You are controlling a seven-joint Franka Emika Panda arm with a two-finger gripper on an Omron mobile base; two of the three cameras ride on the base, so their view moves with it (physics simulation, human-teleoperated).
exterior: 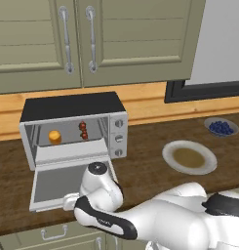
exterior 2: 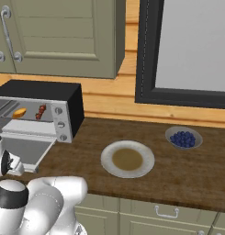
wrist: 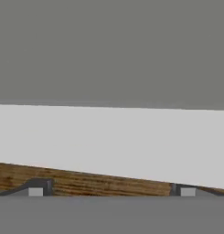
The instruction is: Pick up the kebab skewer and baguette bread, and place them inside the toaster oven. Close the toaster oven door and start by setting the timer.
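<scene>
Inside, the toaster oven point(exterior: 72, 127) on the wooden counter point(exterior: 145, 171) already holds both foods: the baguette bread point(exterior: 54, 137) sits toward the left of the cavity and the kebab skewer point(exterior: 83, 130) stands to its right, apart from it. From the right base view the same 2 items show behind the open front, bread point(exterior 2: 19, 112) left of skewer point(exterior 2: 41, 111). The toaster oven door point(exterior: 57, 183) hangs dropped down flat toward the near edge of the counter, its grey glass facing up. 3 round knobs point(exterior: 119, 138) run down the oven's right side.

The arm reaches low in front of the oven, its wrist over the door's near right part. In the hand view the gripper point(wrist: 111, 192) has its 2 fingertips point(wrist: 36, 189) set wide apart with nothing between them, pointed at the pale edge of the door point(wrist: 109, 141) just above a strip of counter wood.

Right of the oven lies a round cream plate point(exterior: 189, 157) with a brown centre, and farther right a small bowl of blueberries point(exterior: 221, 127).
</scene>
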